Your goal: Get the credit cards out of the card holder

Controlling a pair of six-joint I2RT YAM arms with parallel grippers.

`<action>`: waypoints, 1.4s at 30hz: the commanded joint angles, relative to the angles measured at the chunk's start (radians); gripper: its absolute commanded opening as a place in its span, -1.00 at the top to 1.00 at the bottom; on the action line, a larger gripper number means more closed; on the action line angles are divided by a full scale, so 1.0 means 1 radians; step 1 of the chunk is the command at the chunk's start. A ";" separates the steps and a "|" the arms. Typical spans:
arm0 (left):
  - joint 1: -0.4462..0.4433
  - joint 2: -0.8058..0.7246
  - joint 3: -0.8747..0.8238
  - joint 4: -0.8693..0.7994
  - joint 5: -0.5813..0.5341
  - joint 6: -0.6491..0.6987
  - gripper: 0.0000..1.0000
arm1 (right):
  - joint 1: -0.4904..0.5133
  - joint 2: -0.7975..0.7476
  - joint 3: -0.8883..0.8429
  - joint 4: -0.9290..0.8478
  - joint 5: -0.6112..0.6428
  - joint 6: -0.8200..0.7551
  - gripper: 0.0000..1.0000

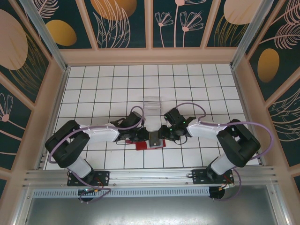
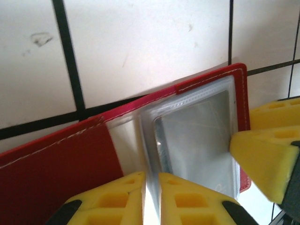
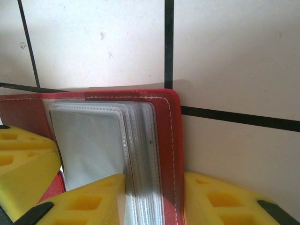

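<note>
While the left end effector [image 2: 150, 180] pinches a clear sleeve [image 2: 145, 154] and the right end effector [image 3: 154, 180] clamps the card holder [image 3: 171, 140], pulling apart could tear it with credit cards [image 2: 197, 140] inside.

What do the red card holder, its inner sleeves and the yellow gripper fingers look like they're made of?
Card holder: smooth red leather or imitation, white stitching along its edge.
Inner sleeves: clear glossy plastic, see-through stacked layers.
Left gripper's fingers: matte yellow plastic or foam, with moulded recesses.
</note>
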 commanded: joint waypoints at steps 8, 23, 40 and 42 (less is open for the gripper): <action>0.003 -0.047 -0.051 0.072 -0.005 -0.032 0.68 | 0.008 0.002 -0.046 -0.080 0.037 0.015 0.30; 0.021 -0.100 -0.133 0.200 0.060 -0.096 0.63 | 0.008 -0.003 -0.061 -0.078 0.032 0.025 0.31; 0.029 -0.015 -0.128 0.258 0.132 -0.100 0.49 | 0.008 0.005 -0.077 -0.070 0.024 0.031 0.29; 0.029 0.000 -0.122 0.243 0.133 -0.095 0.47 | 0.008 0.008 -0.080 -0.067 0.021 0.033 0.28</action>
